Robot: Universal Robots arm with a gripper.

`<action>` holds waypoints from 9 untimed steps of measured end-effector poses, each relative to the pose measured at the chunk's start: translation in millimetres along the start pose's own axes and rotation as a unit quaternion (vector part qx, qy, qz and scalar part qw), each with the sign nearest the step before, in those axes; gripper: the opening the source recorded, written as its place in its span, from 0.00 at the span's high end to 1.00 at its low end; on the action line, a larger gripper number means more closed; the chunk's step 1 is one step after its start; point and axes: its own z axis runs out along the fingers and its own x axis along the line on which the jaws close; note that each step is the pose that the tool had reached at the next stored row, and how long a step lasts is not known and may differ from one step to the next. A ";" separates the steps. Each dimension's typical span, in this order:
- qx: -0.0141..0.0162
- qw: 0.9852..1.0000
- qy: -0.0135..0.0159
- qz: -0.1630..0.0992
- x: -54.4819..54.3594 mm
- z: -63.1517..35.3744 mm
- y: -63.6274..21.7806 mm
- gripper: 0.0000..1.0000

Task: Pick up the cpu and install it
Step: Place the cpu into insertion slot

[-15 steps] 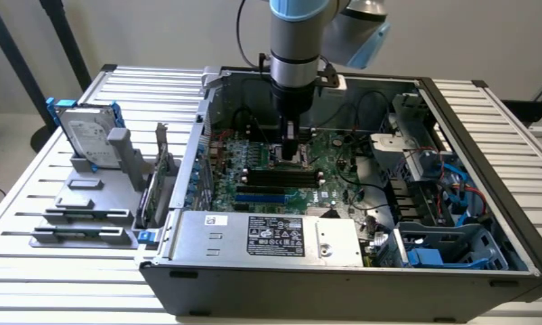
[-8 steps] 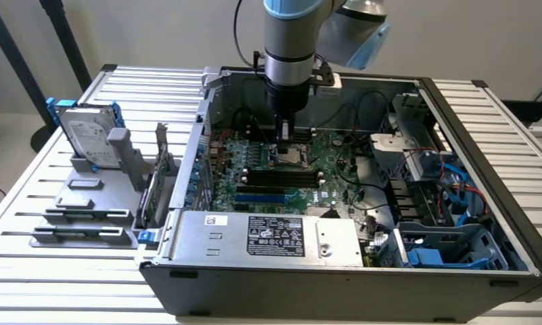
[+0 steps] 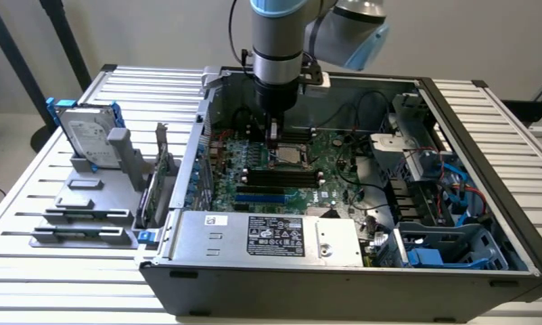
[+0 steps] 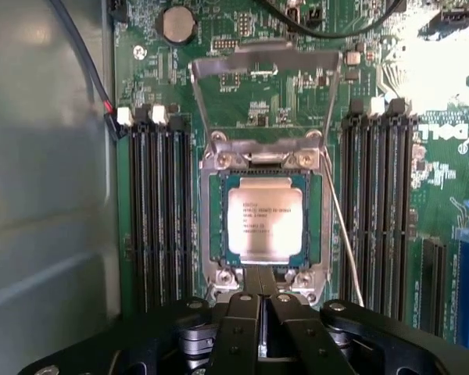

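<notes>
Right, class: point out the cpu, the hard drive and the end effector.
cpu (image 4: 266, 226), wrist view, middle of its metal top.
hard drive (image 3: 86, 135), exterior view, its silver face.
end effector (image 4: 259, 273), wrist view, midway between its fingertips.

A hard drive (image 3: 86, 139) (blue-framed) stands upright beside the open case (image 3: 298, 290).

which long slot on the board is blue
The slot farthest from the chip, nearest the labelled silver box; the other slots, between it and the chip, are black.
</notes>
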 end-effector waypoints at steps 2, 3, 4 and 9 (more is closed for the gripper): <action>0.001 1.000 0.001 0.000 -0.1 -0.8 -3.6 0.89; 0.001 1.000 0.001 0.000 -0.1 -0.9 -5.2 0.89; 0.002 1.000 0.001 0.000 -0.2 -1.0 -6.6 0.89; 0.002 1.000 0.001 0.000 -0.2 -1.0 -7.7 0.89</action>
